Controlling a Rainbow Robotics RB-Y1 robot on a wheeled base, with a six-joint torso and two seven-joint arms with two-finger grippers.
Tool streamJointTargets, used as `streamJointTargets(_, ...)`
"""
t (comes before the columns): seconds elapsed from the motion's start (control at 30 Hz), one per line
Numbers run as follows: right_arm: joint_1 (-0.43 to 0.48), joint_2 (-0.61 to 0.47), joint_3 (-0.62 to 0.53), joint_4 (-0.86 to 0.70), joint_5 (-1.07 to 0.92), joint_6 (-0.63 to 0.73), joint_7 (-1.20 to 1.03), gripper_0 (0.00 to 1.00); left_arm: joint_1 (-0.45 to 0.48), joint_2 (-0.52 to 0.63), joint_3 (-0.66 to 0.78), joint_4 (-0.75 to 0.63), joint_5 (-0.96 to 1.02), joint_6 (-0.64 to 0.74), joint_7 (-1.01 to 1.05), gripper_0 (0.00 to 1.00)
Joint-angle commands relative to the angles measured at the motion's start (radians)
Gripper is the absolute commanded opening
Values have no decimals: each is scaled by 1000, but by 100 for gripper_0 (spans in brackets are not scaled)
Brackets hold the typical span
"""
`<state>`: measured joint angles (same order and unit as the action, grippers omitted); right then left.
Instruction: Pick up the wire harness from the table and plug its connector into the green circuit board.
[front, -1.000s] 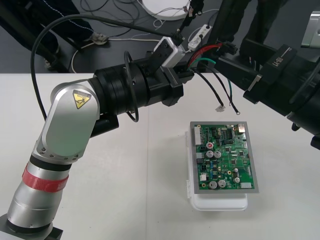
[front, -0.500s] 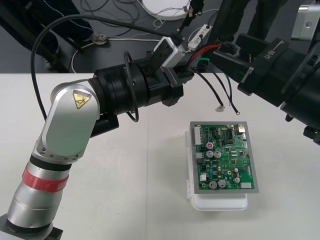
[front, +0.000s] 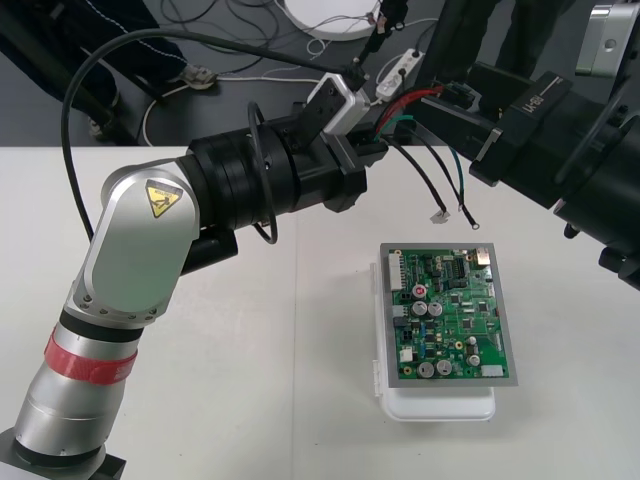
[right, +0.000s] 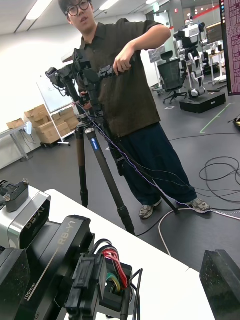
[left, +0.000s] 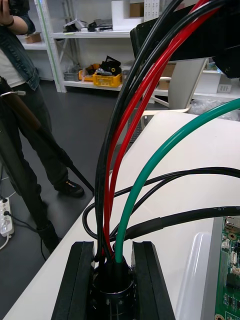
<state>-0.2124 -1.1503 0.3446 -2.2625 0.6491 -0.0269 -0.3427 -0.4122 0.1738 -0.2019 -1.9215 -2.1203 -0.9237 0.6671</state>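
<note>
My left gripper hangs above the table's far edge, shut on the harness's round metal socket; its two black fingers clamp it from both sides. Red, black and green wires rise from the socket toward my right gripper, which stands close beside them over the far edge. In the right wrist view one finger sits far out by the corner, and the left gripper with the wires is ahead of it. I cannot make out the plug. The green circuit board lies on its white base.
Loose black and green wire ends dangle above the table, just beyond the board's far side. The left arm's silver link spans the left half of the table. Cables lie on the dark floor.
The right arm has shifted up and to the left, closer to the wires. The left arm, the harness and the board have stayed where they were.
</note>
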Motion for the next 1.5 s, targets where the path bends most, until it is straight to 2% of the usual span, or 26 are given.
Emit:
streamJointTargets(0.03, -22, 7, 2, -32, 1, 7, -27, 100, -37, -10, -17, -13, 17, 65, 69, 0)
streamJointTargets(0.23, -5, 7, -6, -42, 1, 8, -27, 100, -37, -8, -17, -13, 16, 66, 71, 0)
streamJointTargets(0.4, 54, 4, -53, -74, 1, 7, -25, 100, -37, -2, -17, -13, 19, 66, 72, 0)
streamJointTargets(0.67, 102, -5, -87, -94, 3, 7, -22, 100, -37, 1, -17, -14, 22, 74, 75, 0)
streamJointTargets(1.5, 68, -16, -101, -94, 1, 10, -27, 100, -37, 1, -17, -13, 34, 78, 75, 0)
